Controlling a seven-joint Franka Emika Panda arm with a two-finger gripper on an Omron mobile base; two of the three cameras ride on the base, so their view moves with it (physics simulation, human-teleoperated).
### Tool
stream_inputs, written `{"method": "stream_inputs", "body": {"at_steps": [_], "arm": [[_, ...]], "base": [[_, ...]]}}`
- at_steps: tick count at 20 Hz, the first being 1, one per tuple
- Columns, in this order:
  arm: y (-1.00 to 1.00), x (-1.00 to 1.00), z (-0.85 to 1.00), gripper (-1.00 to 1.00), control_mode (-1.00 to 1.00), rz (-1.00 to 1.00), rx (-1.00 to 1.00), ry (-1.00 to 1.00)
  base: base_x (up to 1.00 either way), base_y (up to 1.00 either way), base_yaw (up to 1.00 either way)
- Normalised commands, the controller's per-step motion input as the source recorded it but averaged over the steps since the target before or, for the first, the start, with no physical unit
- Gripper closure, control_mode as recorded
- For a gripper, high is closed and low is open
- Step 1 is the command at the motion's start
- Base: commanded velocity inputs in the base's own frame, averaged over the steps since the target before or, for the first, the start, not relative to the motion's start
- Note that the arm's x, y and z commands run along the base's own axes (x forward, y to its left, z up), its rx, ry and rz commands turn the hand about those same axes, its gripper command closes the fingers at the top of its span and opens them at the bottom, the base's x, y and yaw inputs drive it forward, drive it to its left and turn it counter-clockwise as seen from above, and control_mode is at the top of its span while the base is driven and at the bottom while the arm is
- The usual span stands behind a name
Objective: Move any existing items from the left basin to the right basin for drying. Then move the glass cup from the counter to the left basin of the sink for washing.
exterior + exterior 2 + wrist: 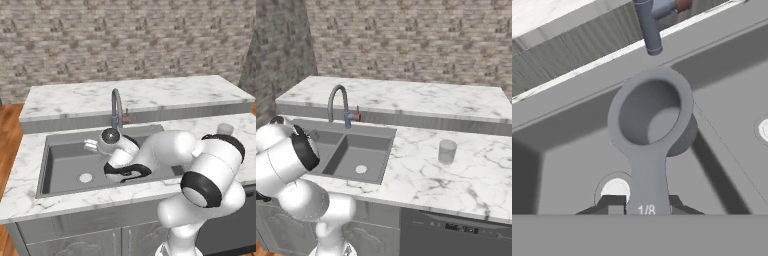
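Scoop [649, 130] handle betw. pincer [646, 205] tips, over sink [572, 165]

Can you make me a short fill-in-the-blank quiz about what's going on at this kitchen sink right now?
1. The pincer is closed on the handle of a grey measuring ____.
2. The handle of the measuring cup is marked with the fraction ____.
3. The glass cup stands upright on the marble ____, to the right of the sink.
4. The faucet rises from the ____ edge of the sink.

Missing words: cup; 1/8; counter; back
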Motion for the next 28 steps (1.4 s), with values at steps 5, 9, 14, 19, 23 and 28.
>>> {"method": "stream_inputs", "body": {"at_steps": [5, 9, 14, 19, 23, 28], "arm": [[0.00, -0.28, 0.54, 1.00, -1.00, 0.00, 0.00, 0.00], [0.00, -0.42, 0.49, 1.00, -1.00, 0.00, 0.00, 0.00], [0.00, -0.51, 0.44, 1.00, -1.00, 0.00, 0.00, 0.00], [-0.07, -0.44, 0.41, 1.00, -1.00, -0.02, 0.01, 0.01], [-0.18, -0.38, 0.30, 1.00, -1.00, -0.03, 0.03, 0.04], [-0.21, -0.48, 0.07, 1.00, -1.00, -0.05, 0.07, 0.04]], "base": [[0.00, 0.00, 0.00], [0.00, 0.00, 0.00], [0.00, 0.00, 0.00], [0.00, 0.00, 0.00], [0.00, 0.00, 0.00], [0.00, 0.00, 0.00]]}}
